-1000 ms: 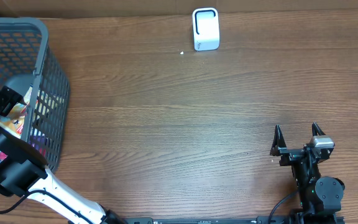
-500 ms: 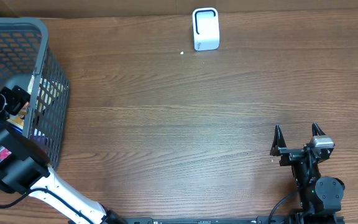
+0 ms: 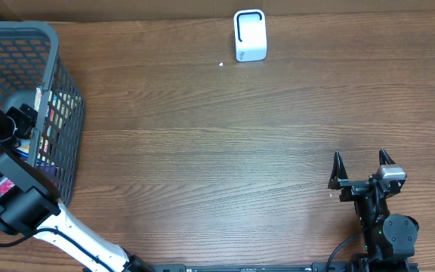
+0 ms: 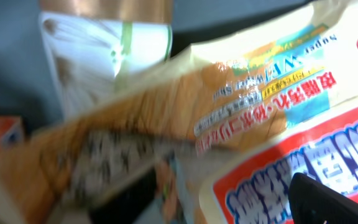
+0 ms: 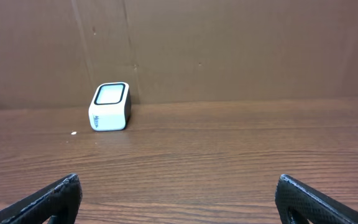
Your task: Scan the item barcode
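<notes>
The white barcode scanner (image 3: 250, 35) stands upright at the table's far edge, also seen in the right wrist view (image 5: 110, 107). My left gripper (image 3: 21, 121) is down inside the grey basket (image 3: 65, 91), open. Only its right finger (image 4: 337, 202) shows in the left wrist view, just over a cream packet with a red label and blue characters (image 4: 278, 168). An orange-brown packet (image 4: 135, 134) and a white-and-green packet (image 4: 98, 56) lie beside it, blurred. My right gripper (image 3: 362, 168) rests open near the front right of the table, with nothing between its fingers (image 5: 179, 202).
The basket fills the left end of the table and holds several packets. A small white speck (image 3: 221, 64) lies on the wood near the scanner. A cardboard wall (image 5: 229, 50) runs behind the table's far edge.
The left arm has shifted a little inside the basket, its gripper sliding toward the right wall and lower over the packets. The right arm has not moved.
</notes>
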`<state>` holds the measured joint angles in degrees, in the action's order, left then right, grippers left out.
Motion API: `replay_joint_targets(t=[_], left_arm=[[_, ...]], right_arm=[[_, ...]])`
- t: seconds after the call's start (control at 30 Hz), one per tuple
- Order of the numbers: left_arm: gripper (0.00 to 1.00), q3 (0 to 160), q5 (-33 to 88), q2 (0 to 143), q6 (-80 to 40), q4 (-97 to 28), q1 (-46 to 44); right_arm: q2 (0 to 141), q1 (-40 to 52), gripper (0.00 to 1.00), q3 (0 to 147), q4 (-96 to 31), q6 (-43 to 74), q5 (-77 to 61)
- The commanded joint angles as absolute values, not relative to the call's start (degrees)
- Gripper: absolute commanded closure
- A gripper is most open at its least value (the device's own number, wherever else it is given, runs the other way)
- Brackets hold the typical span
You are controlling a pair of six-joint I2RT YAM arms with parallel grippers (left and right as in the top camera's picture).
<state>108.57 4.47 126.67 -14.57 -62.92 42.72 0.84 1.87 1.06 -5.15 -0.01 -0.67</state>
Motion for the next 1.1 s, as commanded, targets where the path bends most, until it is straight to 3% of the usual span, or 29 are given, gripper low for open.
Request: replay_joint_targets(t=[0.0, 0.07, 0.3, 0.4, 0.53, 0.6, 1.07], left_arm=[[0.0, 105.41, 7.88, 127.22, -13.72, -60.73, 41.6], [0.01, 104.27, 9.28, 127.22, -13.72, -59.48, 41.17], [0.21, 103.59, 9.67, 127.22, -13.65, -58.26, 39.75], [0.43, 103.5, 9.52, 127.22, -13.23, -58.22, 39.35], [0.84, 103.26, 9.47, 127.22, -13.23, -58.26, 38.65], [0.96, 103.26, 9.47, 127.22, -13.23, -58.43, 38.48], [0.96, 113.99, 10.52, 124.44, -13.37, -67.99, 41.34]], right_arm=[[0.16, 1.54, 0.0, 0.45, -4.8, -0.27, -0.69], [0.16, 1.54, 0.0, 0.45, -4.8, -0.25, -0.69], [0.16, 1.54, 0.0, 0.45, -4.8, -0.25, -0.69], [0.16, 1.54, 0.0, 0.45, -4.8, -0.27, -0.69], [0.16, 1.54, 0.0, 0.45, -4.8, -0.27, -0.69], [0.16, 1.54, 0.0, 0.45, -4.8, -0.27, -0.69], [0.16, 1.54, 0.0, 0.45, -4.8, -0.27, -0.69]])
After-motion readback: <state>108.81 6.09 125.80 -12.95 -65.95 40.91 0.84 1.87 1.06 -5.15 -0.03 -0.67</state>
